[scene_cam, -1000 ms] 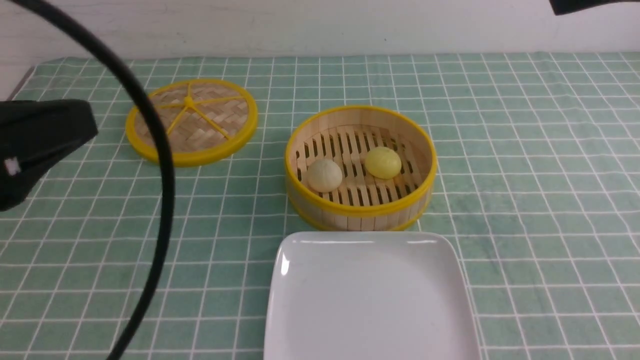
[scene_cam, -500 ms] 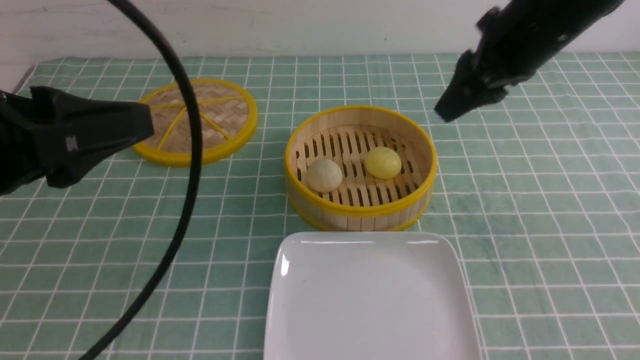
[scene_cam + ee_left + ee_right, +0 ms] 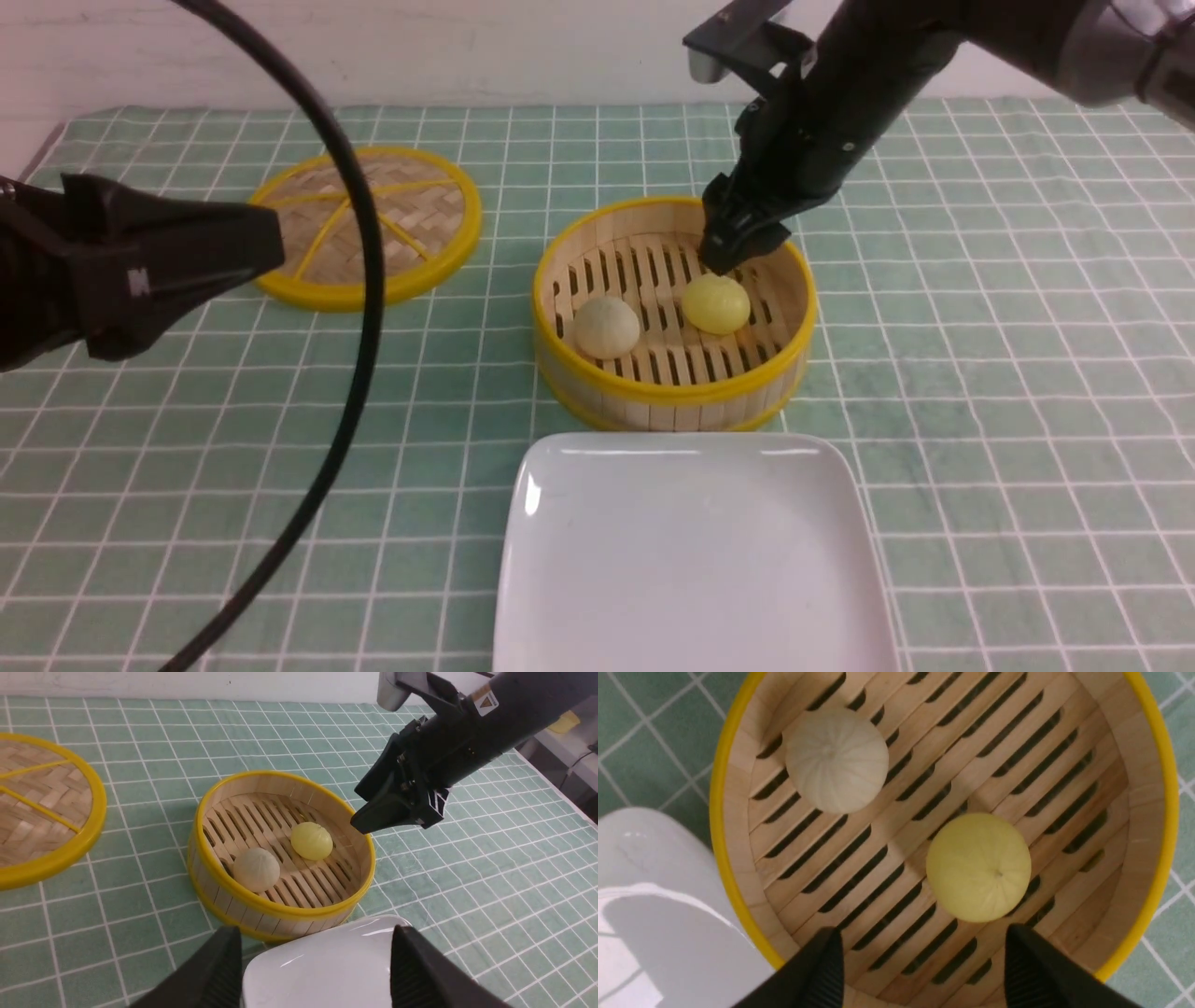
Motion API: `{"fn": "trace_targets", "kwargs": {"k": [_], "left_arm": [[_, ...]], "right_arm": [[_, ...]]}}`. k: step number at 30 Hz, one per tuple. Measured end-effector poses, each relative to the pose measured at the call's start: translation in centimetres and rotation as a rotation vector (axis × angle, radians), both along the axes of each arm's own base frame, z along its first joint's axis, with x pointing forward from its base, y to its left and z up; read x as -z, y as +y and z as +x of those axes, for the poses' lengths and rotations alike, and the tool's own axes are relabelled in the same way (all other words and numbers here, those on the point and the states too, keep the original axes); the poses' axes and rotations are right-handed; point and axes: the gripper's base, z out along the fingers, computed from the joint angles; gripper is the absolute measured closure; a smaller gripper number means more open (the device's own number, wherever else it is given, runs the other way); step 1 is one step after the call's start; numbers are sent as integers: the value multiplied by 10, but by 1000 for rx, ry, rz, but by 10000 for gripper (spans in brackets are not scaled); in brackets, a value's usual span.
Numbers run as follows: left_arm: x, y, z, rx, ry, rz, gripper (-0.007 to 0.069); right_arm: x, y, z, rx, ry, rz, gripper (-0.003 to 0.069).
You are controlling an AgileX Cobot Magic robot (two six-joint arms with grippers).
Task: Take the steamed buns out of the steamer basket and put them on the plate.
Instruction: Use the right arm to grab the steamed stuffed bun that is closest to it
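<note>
Mid-tabletop: the right gripper [image 3: 728, 254] hangs over the far side of the steamer basket [image 3: 672, 392], fingers spread, nothing between them; tips just above and behind the yellow bun [image 3: 715, 303], not touching as far as I can see. Both buns lie on the slatted floor; the cream bun [image 3: 606, 327] sits nearer the left wall, apart from the yellow. The plate [image 3: 691, 560] lies bare at the near edge, just in front of the basket. The left gripper [image 3: 261, 245] is open and empty, towards the left edge by the lid [image 3: 359, 224].

Step in hand, I judge: taking the yellow bun. To do it well: centre the jaws over the dome; drop straight, clear of the wall; close gently, low on the sides; a soft bun may squash or roll.
</note>
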Motion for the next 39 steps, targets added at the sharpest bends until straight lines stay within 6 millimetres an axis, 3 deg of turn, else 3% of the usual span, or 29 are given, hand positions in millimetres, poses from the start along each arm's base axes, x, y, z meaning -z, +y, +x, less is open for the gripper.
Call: {"fn": "trace_targets", "kwargs": {"k": [14, 23, 27, 35, 39], "left_arm": [[1, 1, 0, 2, 4, 22, 183], [3, 2, 0, 0, 9, 51, 183], [4, 2, 0, 0, 12, 64, 183], [4, 2, 0, 0, 12, 68, 183], [4, 2, 0, 0, 12, 68, 191]], "right_arm": [[49, 7, 32, 17, -32, -70, 226], [72, 9, 38, 17, -1, -91, 235], [76, 8, 41, 15, -17, -116, 313], [83, 8, 44, 29, -14, -132, 601], [84, 8, 44, 31, -5, -135, 645]]}}
